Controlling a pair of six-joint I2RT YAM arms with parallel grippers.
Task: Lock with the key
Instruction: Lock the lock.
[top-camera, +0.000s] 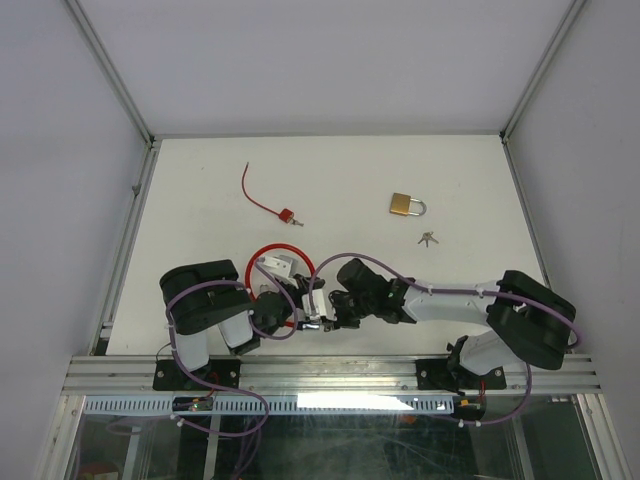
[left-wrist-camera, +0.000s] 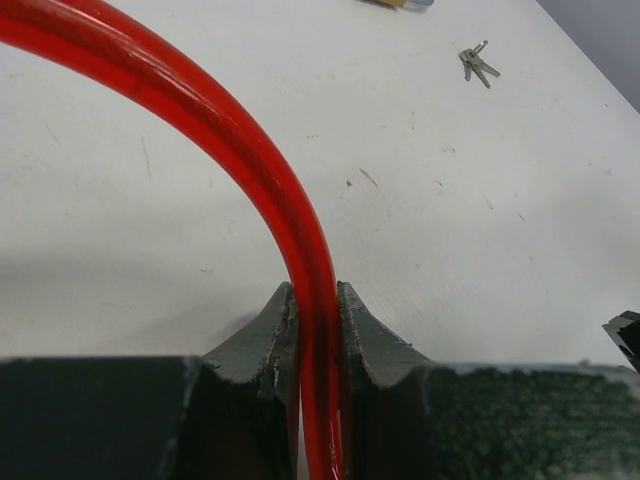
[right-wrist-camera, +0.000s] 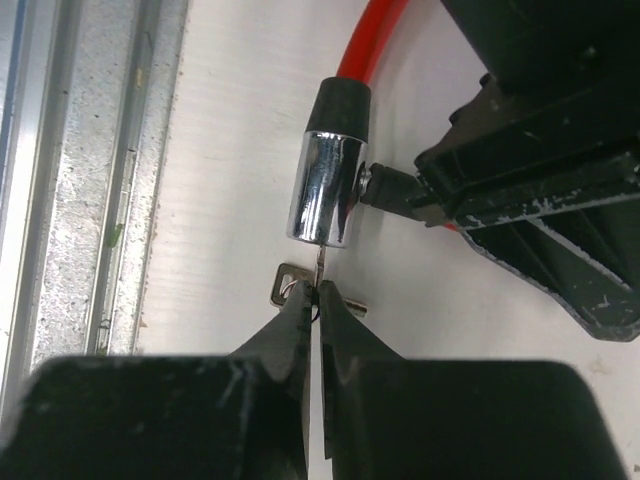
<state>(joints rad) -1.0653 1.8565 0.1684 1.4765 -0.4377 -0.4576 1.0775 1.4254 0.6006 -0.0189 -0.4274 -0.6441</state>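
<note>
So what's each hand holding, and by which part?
The left hand clamps the red cable along its curve. The right hand pinches the key by its head, blade in the chrome barrel.

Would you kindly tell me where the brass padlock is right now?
In the top view the brass padlock lies far right on the table, just beyond the loose bunch of keys.

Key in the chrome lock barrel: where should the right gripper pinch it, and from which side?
Pinch the key by the short end left outside the chrome barrel; the rest is buried in the keyhole. Come in along the barrel's axis, from the end opposite the red cable, so a wrist roll should turn it. The right gripper is shut on it that way.
</note>
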